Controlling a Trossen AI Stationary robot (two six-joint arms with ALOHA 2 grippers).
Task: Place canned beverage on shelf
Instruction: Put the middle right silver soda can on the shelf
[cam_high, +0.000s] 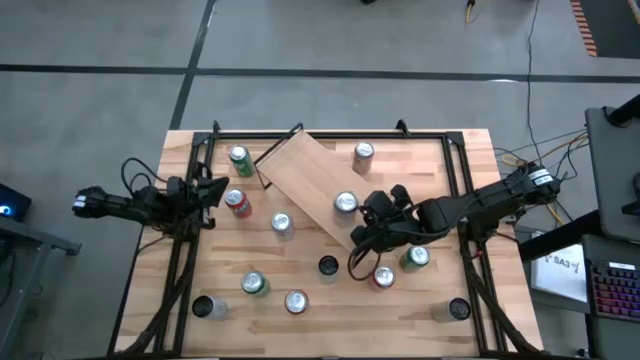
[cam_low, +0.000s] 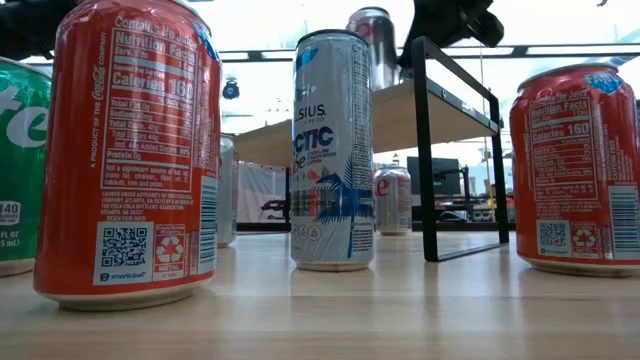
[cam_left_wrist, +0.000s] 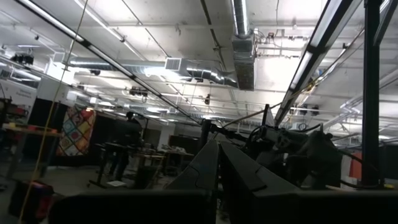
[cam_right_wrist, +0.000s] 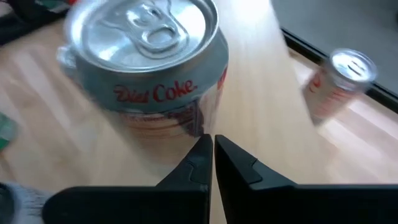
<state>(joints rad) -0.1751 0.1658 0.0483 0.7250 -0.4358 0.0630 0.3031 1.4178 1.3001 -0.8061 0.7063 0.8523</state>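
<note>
The right tool (cam_right_wrist: 212, 146) is pinched closed, holding nothing; the Diet Coke can (cam_right_wrist: 149, 68) stands just ahead of it on the shelf (cam_high: 300, 170). The can looks rigid but smooth and slippery; grip it mid-wall, from the sides.

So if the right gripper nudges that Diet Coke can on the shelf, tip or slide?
The Diet Coke can stands upright on the smooth shelf, so a low push probably slides it. The shut right gripper sits low beside it. A high push could tip it; it would then roll.
</note>
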